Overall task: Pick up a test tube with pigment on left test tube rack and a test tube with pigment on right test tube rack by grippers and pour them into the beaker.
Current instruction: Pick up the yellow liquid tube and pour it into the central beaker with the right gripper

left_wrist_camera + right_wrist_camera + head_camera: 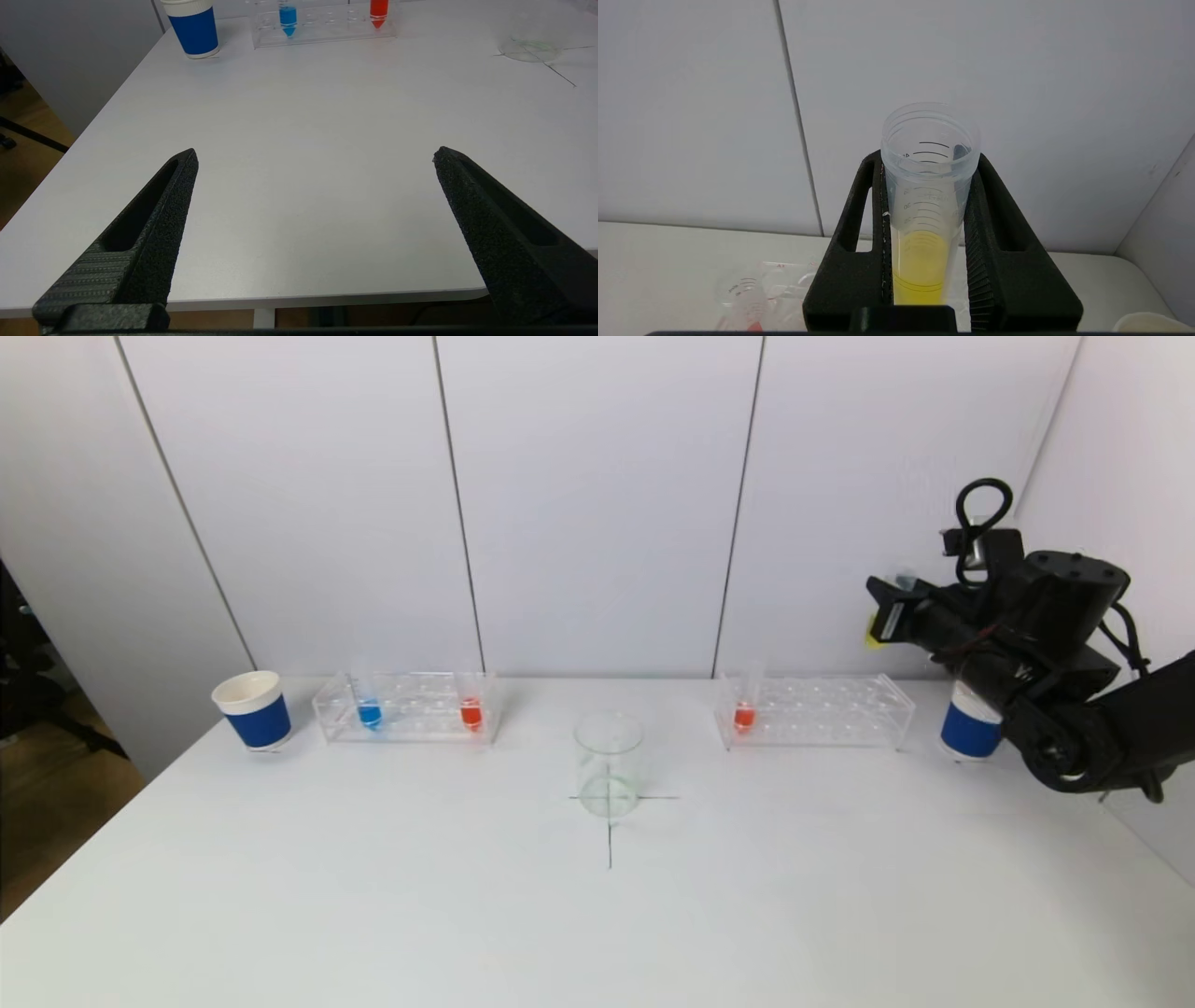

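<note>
My right gripper is shut on a clear test tube holding yellow pigment. It is held upright, high above the table's right side, up and to the right of the right test tube rack. That rack holds one red-pigment tube. The left test tube rack holds a blue tube and a red tube. The empty glass beaker stands at mid-table on a black cross. My left gripper is open over the table's near left edge, outside the head view, with nothing between its fingers.
A blue-and-white paper cup stands left of the left rack. Another cup stands right of the right rack, partly behind my right arm. White wall panels close the back, and the table's left edge drops to the floor.
</note>
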`<action>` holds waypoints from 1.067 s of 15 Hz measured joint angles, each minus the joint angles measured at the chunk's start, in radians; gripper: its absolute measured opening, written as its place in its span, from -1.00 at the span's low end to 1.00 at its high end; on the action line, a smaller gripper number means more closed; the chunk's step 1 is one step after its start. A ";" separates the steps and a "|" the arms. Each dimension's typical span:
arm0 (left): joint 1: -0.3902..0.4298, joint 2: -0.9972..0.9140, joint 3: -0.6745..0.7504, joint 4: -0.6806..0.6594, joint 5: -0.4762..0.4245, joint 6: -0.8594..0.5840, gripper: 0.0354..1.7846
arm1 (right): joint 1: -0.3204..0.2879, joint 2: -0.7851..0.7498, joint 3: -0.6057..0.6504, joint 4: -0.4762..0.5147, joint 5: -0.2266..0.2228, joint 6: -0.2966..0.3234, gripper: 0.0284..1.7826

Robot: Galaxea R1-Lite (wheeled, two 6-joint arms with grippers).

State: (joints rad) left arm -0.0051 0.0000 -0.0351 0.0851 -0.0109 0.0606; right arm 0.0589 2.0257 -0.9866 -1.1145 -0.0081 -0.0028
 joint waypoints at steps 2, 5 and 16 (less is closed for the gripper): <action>0.000 0.000 0.000 0.000 0.000 0.000 0.98 | 0.016 -0.068 -0.033 0.088 0.000 -0.022 -0.47; 0.000 0.000 0.000 0.000 0.000 0.000 0.98 | 0.046 -0.157 -0.084 0.221 0.005 -0.064 -0.47; 0.000 0.000 0.000 0.000 0.000 0.000 0.98 | 0.270 -0.316 -0.244 0.537 -0.047 -0.304 -0.47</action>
State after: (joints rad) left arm -0.0051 0.0000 -0.0351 0.0851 -0.0109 0.0611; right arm 0.3294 1.7096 -1.2306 -0.5777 -0.0551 -0.3064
